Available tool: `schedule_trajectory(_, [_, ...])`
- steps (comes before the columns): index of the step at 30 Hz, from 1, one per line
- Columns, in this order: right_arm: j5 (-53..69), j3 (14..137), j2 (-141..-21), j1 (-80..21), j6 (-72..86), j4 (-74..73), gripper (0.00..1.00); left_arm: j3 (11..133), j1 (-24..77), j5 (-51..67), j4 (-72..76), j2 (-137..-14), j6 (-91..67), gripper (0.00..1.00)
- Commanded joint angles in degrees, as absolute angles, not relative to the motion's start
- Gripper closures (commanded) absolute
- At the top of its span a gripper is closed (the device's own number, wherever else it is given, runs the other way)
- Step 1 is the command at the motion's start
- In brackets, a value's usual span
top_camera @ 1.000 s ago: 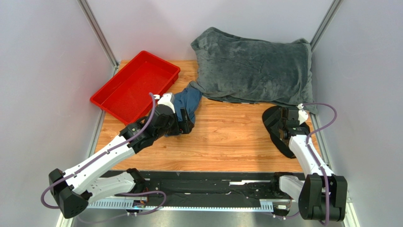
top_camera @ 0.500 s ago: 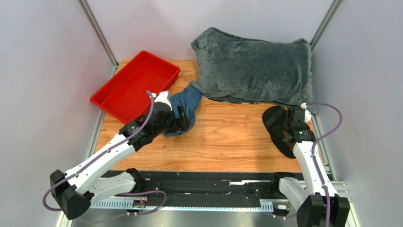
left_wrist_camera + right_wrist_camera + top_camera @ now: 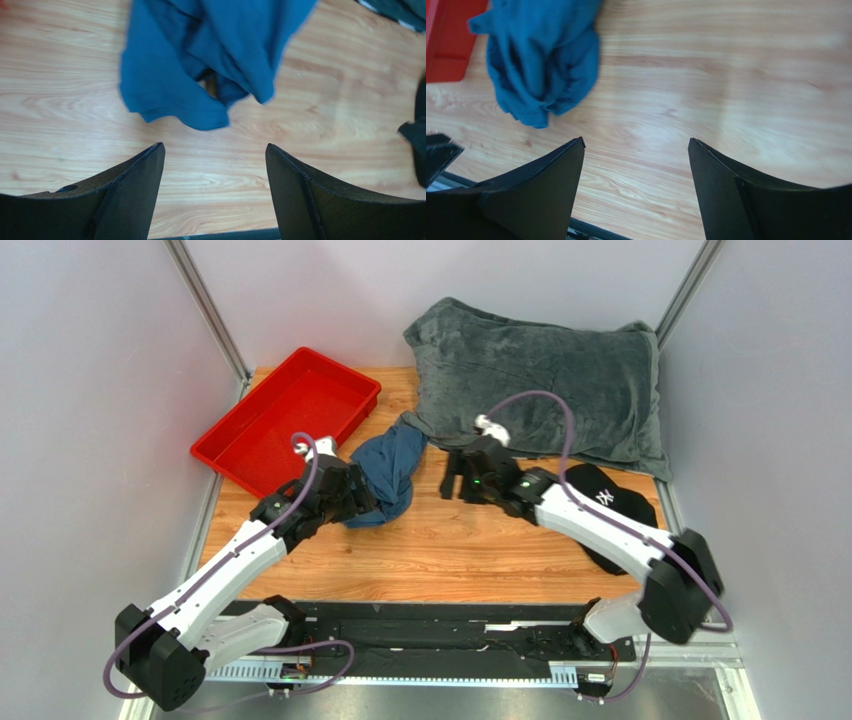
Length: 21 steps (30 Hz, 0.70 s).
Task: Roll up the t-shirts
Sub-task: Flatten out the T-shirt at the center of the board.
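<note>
Crumpled teal t-shirt (image 3: 390, 470) on wooden table (image 3: 480, 540), far end touching grey blanket (image 3: 540, 385) corner. Left gripper (image 3: 358, 502) at the shirt's left edge. Right gripper (image 3: 450, 482) near its right side, apart. Red tray (image 3: 285, 420) far left. Black cap (image 3: 612, 498) near the right edge.

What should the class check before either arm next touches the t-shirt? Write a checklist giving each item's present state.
1. Is the left gripper open: ok.
2. Is the right gripper open: ok.
3. Is the t-shirt lying flat: not ok, bunched in a heap.
4. Is the t-shirt free of the grey blanket: cannot tell, its far end meets the blanket's edge.
5. Is the black cap apart from the t-shirt: ok.
</note>
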State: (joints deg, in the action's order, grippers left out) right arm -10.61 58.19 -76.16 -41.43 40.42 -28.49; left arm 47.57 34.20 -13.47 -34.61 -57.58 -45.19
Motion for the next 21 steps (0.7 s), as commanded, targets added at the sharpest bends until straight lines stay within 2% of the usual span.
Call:
schedule_trajectory(1, [-14.7, 68.4, -87.4, -47.4, 34.8, -21.8, 0.23, 48.0, 27.4, -14.3, -38.3, -55.3, -43.2, 0.19])
schedule_trajectory(8, [-13.0, 79.3, -99.9, -51.8, 30.7, -21.4, 0.27, 45.5, 23.5, -14.9, -39.9, -55.1, -44.6, 0.23])
schedule_trajectory(13, [-13.4, 84.4, -105.7, -53.7, 29.7, -23.1, 0.28, 42.0, 23.0, -13.0, -34.0, -57.2, -47.2, 0.26])
schedule_trajectory(21, [-12.7, 87.4, -109.8, -54.0, 29.7, -25.0, 0.38, 40.9, 22.9, -10.0, -22.8, -64.7, -48.8, 0.28])
